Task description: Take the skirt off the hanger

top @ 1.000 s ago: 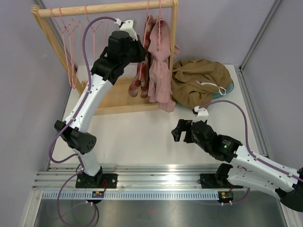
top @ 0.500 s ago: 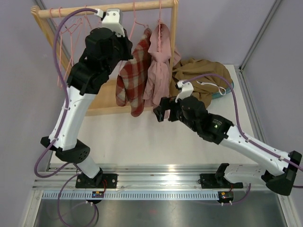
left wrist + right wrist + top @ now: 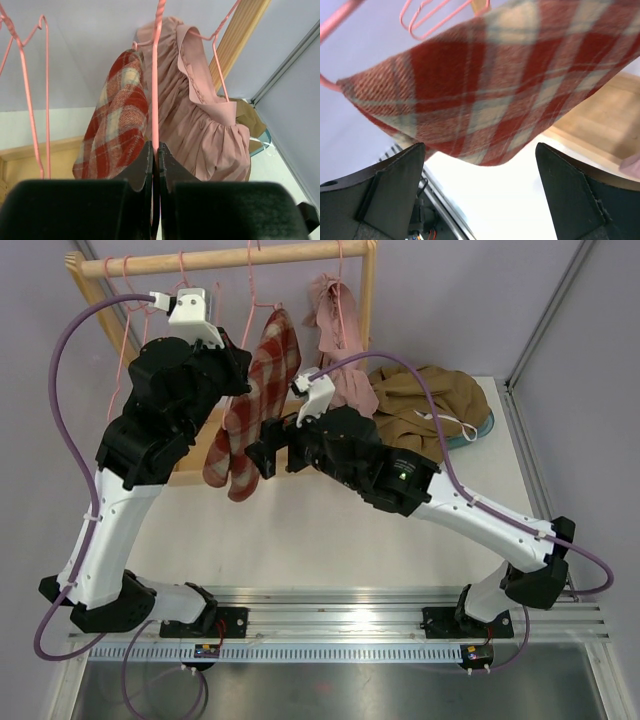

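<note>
**Hanging on the rack: plaid skirt between two end effectors**

A pale worktop (image 3: 300,540) carries a wooden rack (image 3: 290,254) at its far left, with a heap of brown cloth (image 3: 430,410) lying to the right of the rack's post. A pink garment (image 3: 335,310) hangs at the rail's right end. Just left of it, the red-and-cream plaid skirt (image 3: 250,400) hangs from the rail on a pink wire hanger (image 3: 155,75), its lower edge clear of the worktop. Empty pink hangers (image 3: 30,100) dangle further left.

The left end effector (image 3: 155,150) is raised beside the skirt and clenched on the hanger's thin wire, which runs straight up from between its fingers (the skirt shows just left of that wire in the wrist view). The right end effector (image 3: 479,150) is released, with its fingers spread wide and nothing between them. It sits near the skirt's lower edge, and the plaid fabric fills the upper part of its wrist view.
</note>
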Available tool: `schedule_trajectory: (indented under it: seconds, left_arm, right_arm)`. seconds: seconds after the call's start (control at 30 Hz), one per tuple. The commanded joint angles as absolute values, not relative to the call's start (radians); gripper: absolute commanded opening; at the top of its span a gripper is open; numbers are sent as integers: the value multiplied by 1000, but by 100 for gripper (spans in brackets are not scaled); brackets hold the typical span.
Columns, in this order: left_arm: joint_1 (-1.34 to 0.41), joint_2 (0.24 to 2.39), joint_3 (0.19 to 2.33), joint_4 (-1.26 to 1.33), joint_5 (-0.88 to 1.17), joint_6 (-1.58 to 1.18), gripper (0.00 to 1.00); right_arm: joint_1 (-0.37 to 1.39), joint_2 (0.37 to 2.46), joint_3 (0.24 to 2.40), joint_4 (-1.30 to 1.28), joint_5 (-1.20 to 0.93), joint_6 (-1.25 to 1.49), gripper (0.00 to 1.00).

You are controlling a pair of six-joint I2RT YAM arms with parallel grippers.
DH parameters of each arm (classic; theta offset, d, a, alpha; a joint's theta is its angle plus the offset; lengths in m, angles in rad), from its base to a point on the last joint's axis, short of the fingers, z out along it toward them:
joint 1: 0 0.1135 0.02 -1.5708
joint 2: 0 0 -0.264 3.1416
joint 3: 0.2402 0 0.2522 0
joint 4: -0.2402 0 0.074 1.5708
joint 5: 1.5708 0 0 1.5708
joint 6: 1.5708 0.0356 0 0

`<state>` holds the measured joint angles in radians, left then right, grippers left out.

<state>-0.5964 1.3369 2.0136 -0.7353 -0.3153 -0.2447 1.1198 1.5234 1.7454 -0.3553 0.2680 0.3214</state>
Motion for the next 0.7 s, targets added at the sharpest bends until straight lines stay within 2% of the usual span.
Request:
schedule_trajectory:
  seconds: [0.0,0.2,0.47,0.67]
  left_arm:
    - [-595,1304,2008,-584,-324,-268,0]
    - [-595,1287,1990,-584,-313,-276,0]
    - [-595,1247,1976,-601,-301,-281,0]
    - [-595,1233,1994,-621,-319,-252,0]
  right_arm:
    - [1158,1568,1778,-334,270,325,99]
    - [1230,1612,1790,-311,308,324,100]
    - [1232,1671,1829,-356,449,282,96]
    - [1246,1591,1698,-328,476,296,97]
